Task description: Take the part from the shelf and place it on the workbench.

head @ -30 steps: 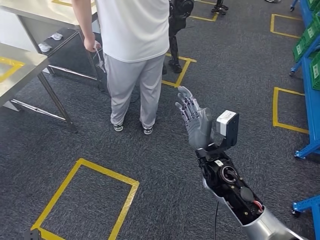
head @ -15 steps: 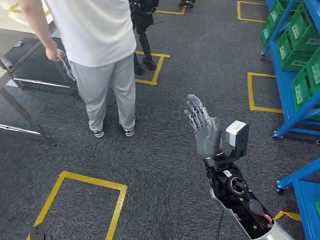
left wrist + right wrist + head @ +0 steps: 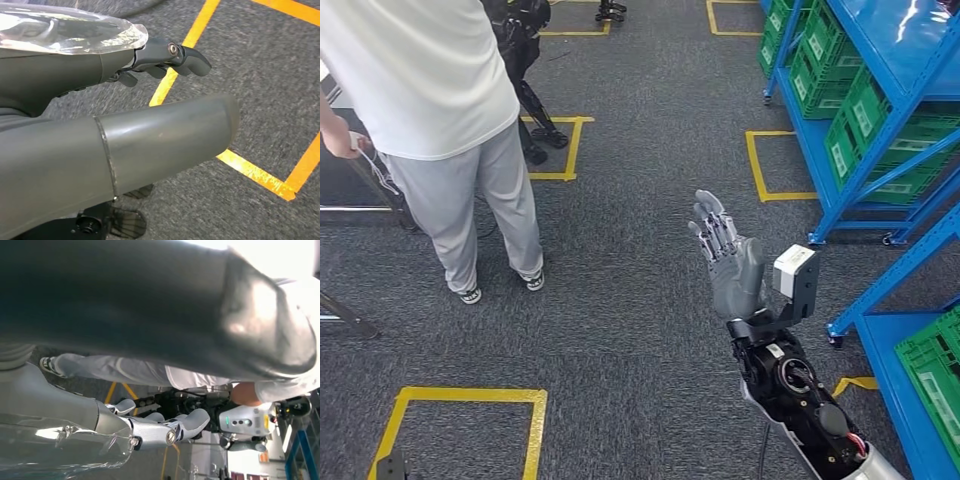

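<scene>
The right hand point(image 3: 727, 262) is raised over grey carpet, fingers spread wide and holding nothing. Blue shelves point(image 3: 878, 150) with green bins point(image 3: 863, 115) stand to its right. The left hand point(image 3: 113, 125) holds nothing, fingers nearly straight.

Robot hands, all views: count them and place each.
2. The right hand is raised, fingers spread, above the carpet near the blue shelf; the left hand hangs over yellow floor tape.
</scene>
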